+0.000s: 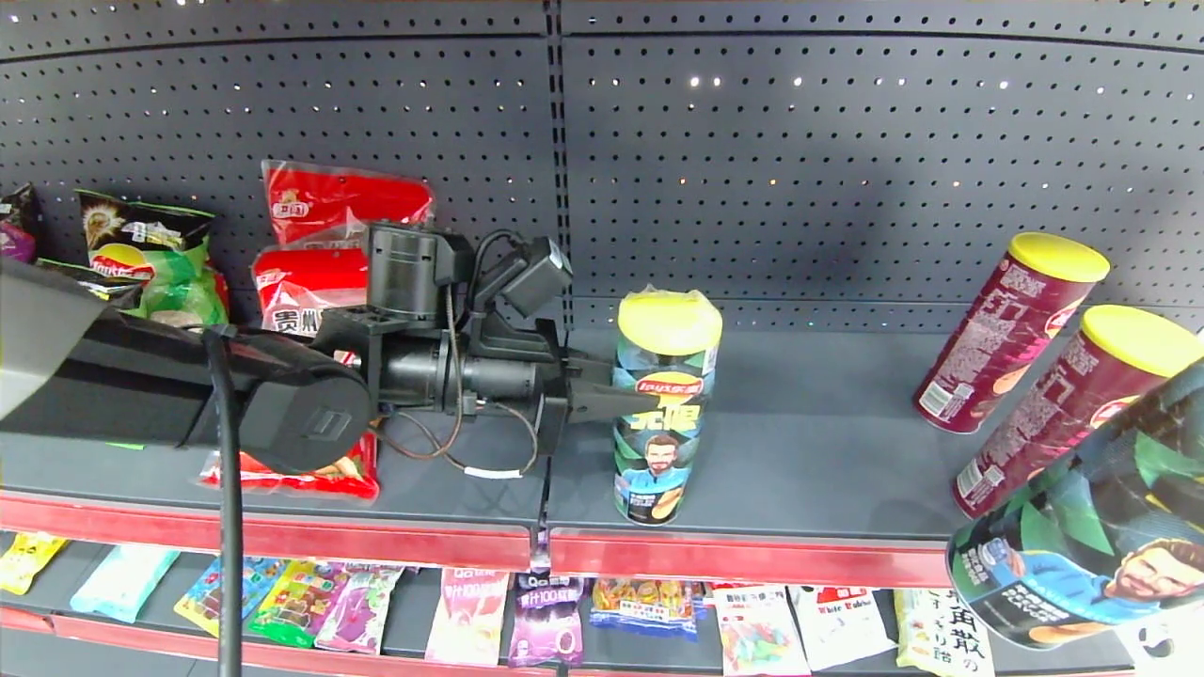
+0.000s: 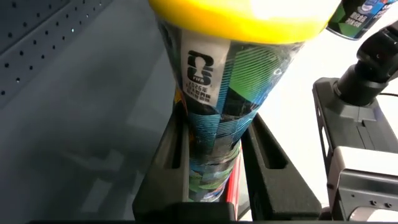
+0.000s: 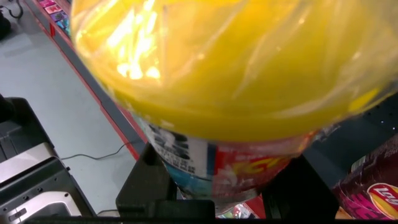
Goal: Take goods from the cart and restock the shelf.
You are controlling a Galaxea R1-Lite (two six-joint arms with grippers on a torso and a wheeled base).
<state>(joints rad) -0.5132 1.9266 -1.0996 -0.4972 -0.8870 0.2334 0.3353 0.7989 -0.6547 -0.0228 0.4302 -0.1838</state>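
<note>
Two green chip cans in hand, one per tool. Clamped in the left tool [image 1: 616, 400] at about mid-body: first green can [image 1: 663, 414], near the middle of the shelf [image 1: 818, 451], base just behind the red front lip [image 1: 752, 555] and seemingly down on the deck, though contact hard to confirm. Upright, long axis from 6 to 12 o'clock, yellow lid [image 1: 670, 320] at 12, printed front facing outward. Clenched in the right tool [image 3: 217, 186]: second green can [image 1: 1082, 536], off the shelf at 4 o'clock from the first, slanted in the head view, long axis roughly from 8 to 2 o'clock.

At 3 o'clock of the first can, well apart: maroon cans [image 1: 1011, 329] with yellow lids, on the same deck. At 9 o'clock: red snack bags [image 1: 320, 235] and a green bag [image 1: 160, 263] against the pegboard [image 1: 800, 169].

Likely light for its bulk, with a stiff tube wall but brittle contents; probably slick too, given the glossy wrap. Tall and narrow, so prone to topple if nudged high. Best taken across the round body near mid-height, never by the thin lid. Before letting go, worth making sure of a flat seat for the base, then opening gently and backing straight out toward 9 o'clock
</note>
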